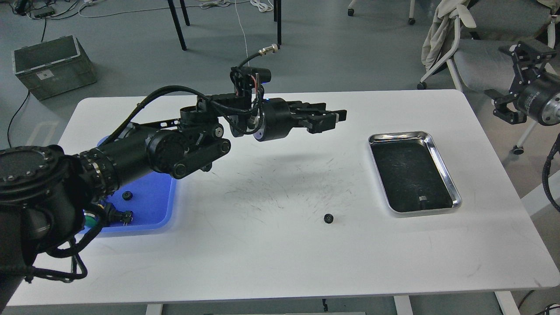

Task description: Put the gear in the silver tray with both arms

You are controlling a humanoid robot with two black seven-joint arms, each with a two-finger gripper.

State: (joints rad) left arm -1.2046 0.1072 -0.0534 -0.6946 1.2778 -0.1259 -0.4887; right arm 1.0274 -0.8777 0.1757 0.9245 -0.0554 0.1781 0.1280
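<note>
A small black gear (327,218) lies flat on the white table, left of the silver tray's near corner and apart from it. The silver tray (442,165) stands at the right of the table; its dark scuffed bottom holds only a small speck. My left gripper (331,120) is raised high above the table, pointing right toward the tray, open and empty, well above and behind the gear. My right gripper (512,81) hangs off the table's right edge, beyond the tray, its two prongs apart and holding nothing.
A blue plastic tray (169,215) at the left, partly hidden by my left arm, holds two small black parts (127,196). A grey-green crate (52,65), chair legs and cables are on the floor behind. An office chair (477,57) stands at the back right.
</note>
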